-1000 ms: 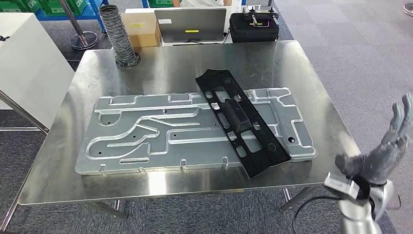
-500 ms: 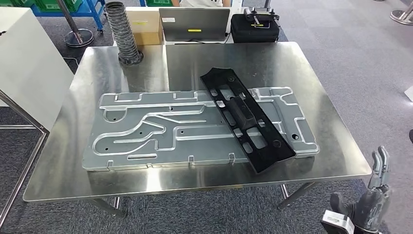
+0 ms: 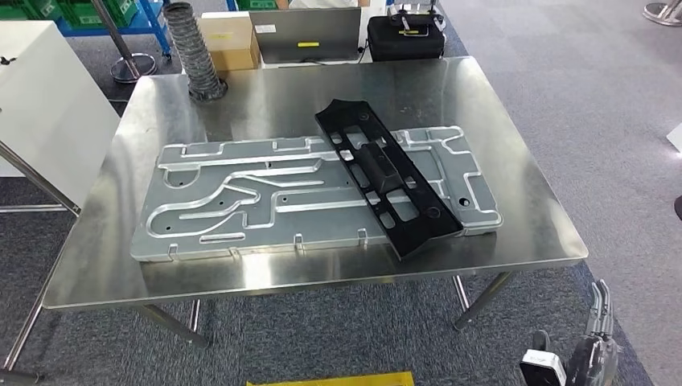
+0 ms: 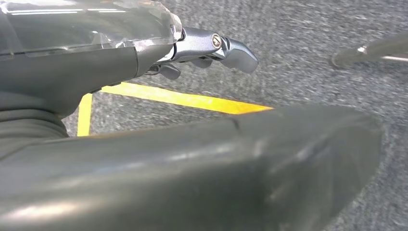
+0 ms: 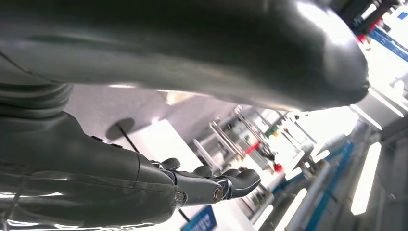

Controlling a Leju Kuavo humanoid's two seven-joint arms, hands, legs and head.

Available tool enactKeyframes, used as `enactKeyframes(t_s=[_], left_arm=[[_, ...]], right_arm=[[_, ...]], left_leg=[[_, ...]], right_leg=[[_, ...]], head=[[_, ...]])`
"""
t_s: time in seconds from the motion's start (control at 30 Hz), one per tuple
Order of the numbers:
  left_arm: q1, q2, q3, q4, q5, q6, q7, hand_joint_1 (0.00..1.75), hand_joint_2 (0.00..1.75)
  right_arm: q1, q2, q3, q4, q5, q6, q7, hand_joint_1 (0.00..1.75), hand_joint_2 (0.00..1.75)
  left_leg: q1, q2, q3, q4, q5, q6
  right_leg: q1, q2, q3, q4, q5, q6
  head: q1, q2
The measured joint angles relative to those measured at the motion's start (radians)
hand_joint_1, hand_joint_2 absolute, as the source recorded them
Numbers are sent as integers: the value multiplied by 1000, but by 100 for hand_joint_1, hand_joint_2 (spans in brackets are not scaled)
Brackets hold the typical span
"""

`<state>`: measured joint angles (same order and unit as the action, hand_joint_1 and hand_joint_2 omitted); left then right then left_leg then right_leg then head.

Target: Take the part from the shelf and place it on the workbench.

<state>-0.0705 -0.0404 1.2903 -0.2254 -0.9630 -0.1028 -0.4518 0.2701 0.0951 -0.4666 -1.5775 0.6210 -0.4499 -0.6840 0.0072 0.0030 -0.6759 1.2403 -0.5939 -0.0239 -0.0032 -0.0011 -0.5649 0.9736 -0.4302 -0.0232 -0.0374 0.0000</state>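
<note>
A long black part point(image 3: 386, 178) with cut-outs lies slantwise across the right end of a large machined aluminium plate point(image 3: 241, 201) on the steel workbench point(image 3: 322, 88). My right hand point(image 3: 593, 346) hangs low beyond the bench's near right corner, well apart from the part, fingers straight and holding nothing. In the right wrist view that hand point(image 5: 192, 185) has its fingers stretched out and nothing in them. My left hand point(image 4: 192, 48) hangs over grey carpet, fingers extended and apart from the thick thumb, with nothing in it.
A grey corrugated hose point(image 3: 191, 50) stands at the bench's far left corner. Behind the bench are a cardboard box point(image 3: 229, 40), a grey laptop point(image 3: 304, 34) and a black case point(image 3: 404, 38). A white cabinet point(image 3: 48, 112) stands left. Yellow floor tape point(image 3: 330, 379) runs near me.
My right hand has dropped from beside the bench's right edge to low at the picture's bottom corner. The camera has shifted, so the bench looks farther off. The part lies unmoved.
</note>
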Motion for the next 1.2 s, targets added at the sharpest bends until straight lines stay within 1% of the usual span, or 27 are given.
enactKeyframes(t_s=[0.03,0.07,0.17,0.2,0.23,0.33,0.37,0.4,0.47,0.5,0.53,0.57,0.6,0.63,0.7,0.77,0.83,0.87,0.9,0.93,1.0,1.03,1.07,1.1,1.13,1.17,1.2], left_arm=[[0,0,0,0,0,0,0,0,0],[1,0,0,0,0,1,0,0,0],[1,0,0,0,-2,1,-3,0,0],[0,-1,0,0,-4,1,-5,0,0],[1,-2,0,0,-7,1,-7,0,0],[5,-6,0,0,-16,4,-10,0,0],[5,-8,0,0,-19,6,-11,0,0],[5,-10,0,0,-21,8,-11,0,0],[5,-12,0,0,-22,10,-10,0,0],[6,-12,0,0,-22,11,-9,0,0],[6,-12,0,0,-23,12,-9,0,0],[7,-13,0,0,-24,12,-9,0,0],[6,-13,0,0,-26,13,-9,0,0],[6,-15,0,0,-29,13,-9,0,0],[6,-19,-1,0,-37,12,-10,0,0],[5,-23,-2,0,-45,9,-11,0,0],[5,-26,-3,0,-55,7,-10,0,0],[5,-27,-5,0,-60,5,-9,0,0],[6,-28,-8,0,-66,3,-8,0,0],[6,-29,-12,1,-74,2,-6,0,0],[5,-32,-22,1,-90,0,-1,0,0],[4,-33,-27,2,-98,0,1,0,0],[3,-34,-33,2,-105,0,3,0,0],[2,-35,-39,3,-110,0,4,0,0],[0,-35,-44,3,-114,0,5,0,0],[-3,-35,-48,3,-116,0,5,0,0],[-7,-35,-51,3,-116,-1,5,0,0]], right_arm=[[-4,7,-14,26,13,8,0,0,0],[-8,13,-31,58,28,13,0,0,0],[-29,21,-89,199,71,-9,0,0,0],[-43,19,-109,266,83,-29,0,0,0],[-60,14,-129,348,95,-55,0,0,0],[-116,-16,-191,636,145,-141,10,0,0],[-131,-26,-209,728,167,-163,26,0,0],[-145,-33,-224,817,191,-177,52,0,0],[-175,-39,-240,969,246,-175,134,0,0],[-189,-40,-242,1032,275,-160,185,0,0],[-202,-40,-242,1086,304,-138,238,0,0],[-212,-39,-239,1133,331,-108,292,0,0],[-221,-38,-236,1174,354,-75,344,0,0],[-229,-37,-232,1206,371,-40,390,0,0],[-245,-37,-225,1254,387,32,456,0,0],[-257,-35,-221,1289,394,96,494,0,0],[-265,-30,-215,1316,399,142,515,0,0],[-269,-26,-213,1326,400,158,522,0,0],[-272,-23,-212,1333,400,170,525,0,0],[-274,-20,-211,1340,399,179,526,0,0],[-276,-18,-211,1347,393,192,525,0,0],[-276,-17,-211,1351,389,198,525,0,0],[-276,-17,-211,1354,384,204,527,0,0],[-276,-16,-211,1357,381,209,529,0,0],[-276,-16,-211,1359,379,213,532,0,0],[-277,-14,-211,1361,379,215,535,0,0],[-279,-12,-211,1363,383,215,537,0,0]], left_leg=[[0,0,5,31,-18,-2],[1,0,31,21,-17,-2],[0,-2,188,-184,33,4],[-1,-3,221,-237,44,11],[-3,-4,234,-263,50,19],[-5,-2,218,-266,75,42],[-4,0,209,-268,88,49],[-1,2,196,-269,101,55],[-1,5,165,-268,125,61],[-1,6,151,-267,137,60],[-2,8,135,-265,147,59],[-2,9,119,-261,157,57],[-3,9,103,-256,166,55],[-3,10,88,-250,174,52],[-4,10,67,-240,188,43],[-4,10,61,-239,204,31],[-1,10,58,-242,218,18],[0,9,51,-234,205,12],[1,8,41,-211,173,8],[2,6,27,-169,123,4],[4,6,0,-43,22,-1],[4,6,-3,13,2,-3],[4,6,5,46,9,-4],[4,6,29,46,35,-3],[4,5,69,11,67,-2],[4,5,125,-54,82,1],[3,4,186,-136,77,5]], right_leg=[[1,0,-15,3,10,1],[0,0,-30,7,19,3],[1,-1,-66,24,40,14],[3,-1,-73,28,47,19],[4,0,-76,30,54,25],[0,1,-78,23,73,44],[-1,2,-84,33,56,50],[-2,2,-95,63,17,55],[-5,2,-123,178,-99,65],[-7,2,-134,244,-142,68],[-8,2,-134,293,-159,70],[-9,2,-118,311,-152,70],[-10,2,-85,293,-129,69],[-11,1,-35,240,-104,67],[-8,2,79,88,-98,57],[0,2,132,0,-113,44],[2,0,123,-9,-99,30],[1,-1,113,-10,-88,22],[-1,-3,101,-13,-76,14],[-2,-5,87,-14,-62,8],[1,-6,54,-11,-38,2],[2,-6,36,-8,-26,2],[3,-7,16,-3,-13,3],[3,-7,-5,2,-2,5],[3,-6,-24,9,9,7],[3,-6,-41,18,18,11],[4,-6,-55,26,25,15]], head=[[0,0],[0,0],[0,0],[0,0],[0,0],[0,0],[0,0],[0,0],[1,0],[1,0],[1,0],[0,0],[0,0],[0,0],[0,0],[0,0],[0,0],[0,0],[0,0],[0,0],[0,0],[0,0],[0,0],[0,0],[0,0],[0,0],[0,0]])
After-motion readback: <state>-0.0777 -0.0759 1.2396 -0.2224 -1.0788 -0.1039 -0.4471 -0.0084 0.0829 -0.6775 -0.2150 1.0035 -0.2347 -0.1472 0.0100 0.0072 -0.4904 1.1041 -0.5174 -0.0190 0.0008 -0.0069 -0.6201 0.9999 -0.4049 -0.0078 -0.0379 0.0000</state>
